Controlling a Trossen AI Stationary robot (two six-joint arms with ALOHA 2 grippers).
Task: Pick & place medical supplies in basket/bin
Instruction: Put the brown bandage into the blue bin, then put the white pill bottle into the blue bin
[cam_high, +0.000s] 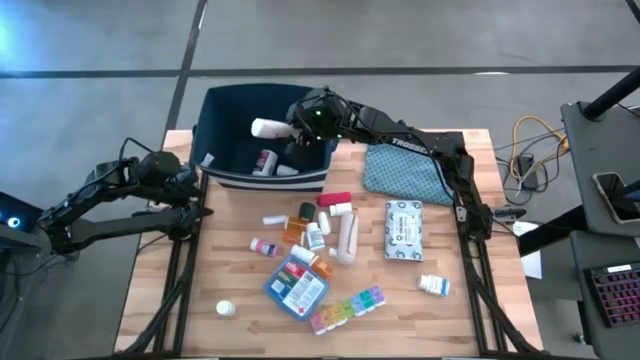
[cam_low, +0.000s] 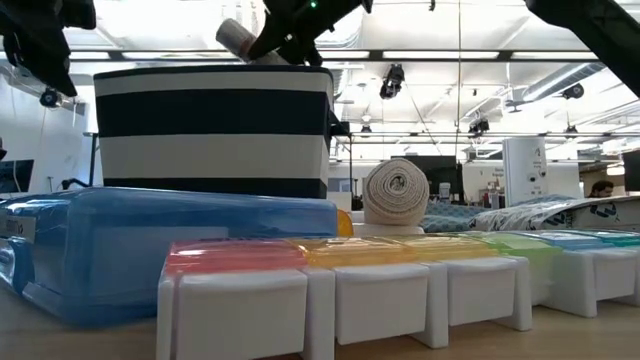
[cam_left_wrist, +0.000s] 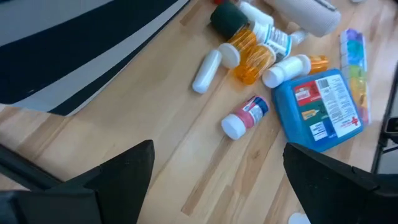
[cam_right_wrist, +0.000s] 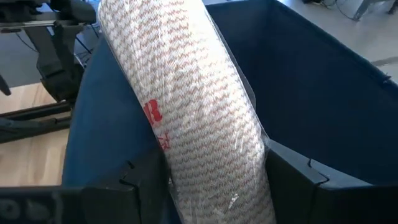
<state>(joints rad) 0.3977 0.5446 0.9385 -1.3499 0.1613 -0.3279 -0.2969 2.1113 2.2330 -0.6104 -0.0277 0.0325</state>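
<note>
Item: wrapped bandage roll (cam_right_wrist: 186, 112), clamped in the right hand (cam_high: 290, 132) over the navy bin (cam_high: 225, 110). Handling: lower it inside the walls before letting go, so it cannot bounce out. Left hand (cam_left_wrist: 217, 171): spread wide, empty, high over the worktop (cam_high: 240, 285) beside the bin.

Both arms were dark, near-black, built of slim tubular links joined by rounded joint housings. The right arm (cam_high: 400, 135) bore white "TROSSEN" lettering along one link and a small green light near its wrist. The left arm (cam_high: 110, 195) carried thin black cables looping beside its joints. Each wrist ended in two flat, angular matte-black fingers (cam_left_wrist: 124, 171).
</note>
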